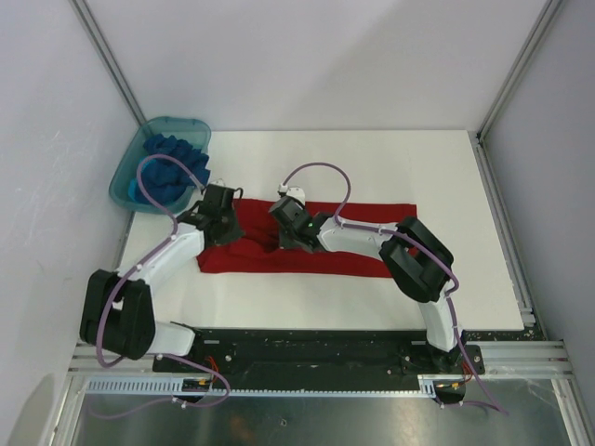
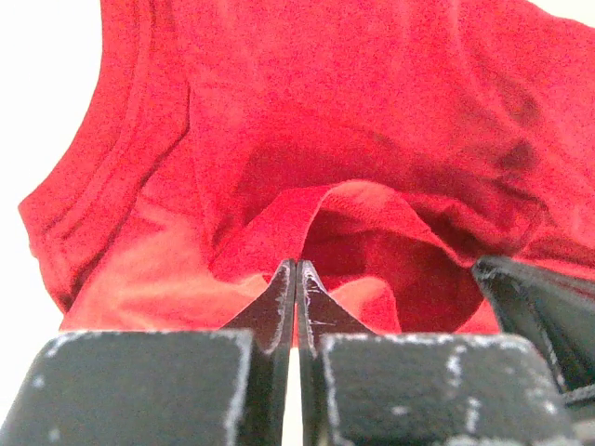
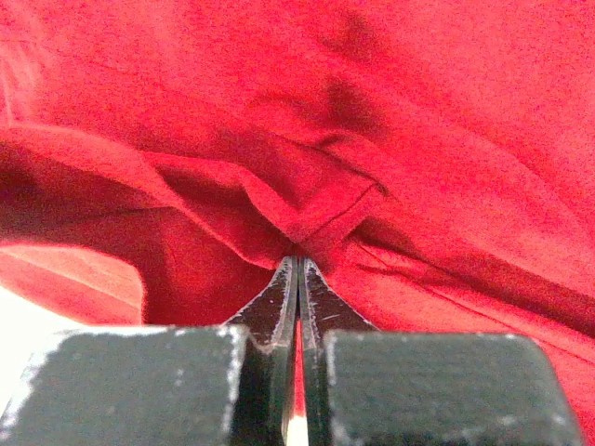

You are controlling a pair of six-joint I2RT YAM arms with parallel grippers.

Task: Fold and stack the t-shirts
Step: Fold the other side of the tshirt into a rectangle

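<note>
Both pinch red cloth: my left gripper (image 2: pixel 297 271) is pressed together on a raised fold near the left end of the red t-shirt (image 1: pixel 363 264), my right gripper (image 3: pixel 297 265) on a crease mid-length. Its long axis runs left-right across the surface (image 1: pixel 372 163).

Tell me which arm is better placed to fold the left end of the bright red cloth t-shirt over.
Probably the left. The left gripper is shut on the bright red cloth t-shirt near that end, while the right gripper pinches it nearer the middle.
</note>
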